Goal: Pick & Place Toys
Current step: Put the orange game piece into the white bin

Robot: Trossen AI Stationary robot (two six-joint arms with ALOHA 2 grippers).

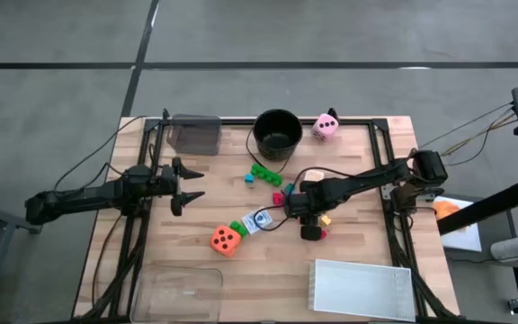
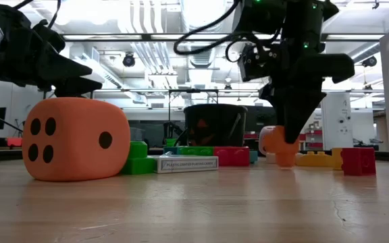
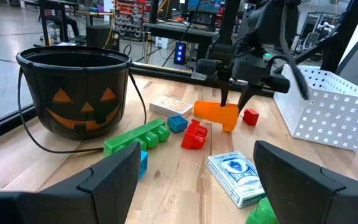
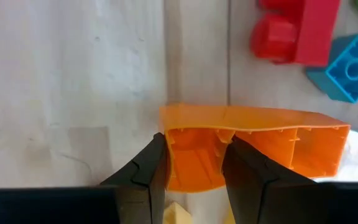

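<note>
My right gripper [image 4: 194,171] points down over the middle of the table [image 1: 311,225] and is part open at a long orange brick [image 4: 253,146], whose hollow underside faces up. Next to it lie a red brick [image 4: 297,31], a blue brick [image 4: 347,68], a green brick [image 3: 138,138], a yellow brick [image 2: 319,159] and a card pack [image 3: 235,177]. An orange die [image 1: 226,239] sits near the front and a pink die [image 1: 325,126] at the far edge. My left gripper [image 1: 187,186] waits open at the table's left. My right gripper is at one end of the orange brick, coming from above with its fingers pointing down. One finger [image 4: 145,177] stands outside the end wall and the other [image 4: 247,177] seems to reach into the hollow. The brick lies level, low at the tabletop; whether it is clear of it, I cannot tell.
A black bucket [image 1: 278,133] with a pumpkin face stands at the far middle. A dark clear tray [image 1: 194,135] is at the far left, a clear tray [image 1: 180,292] at the near left and a white perforated tray [image 1: 362,288] at the near right.
</note>
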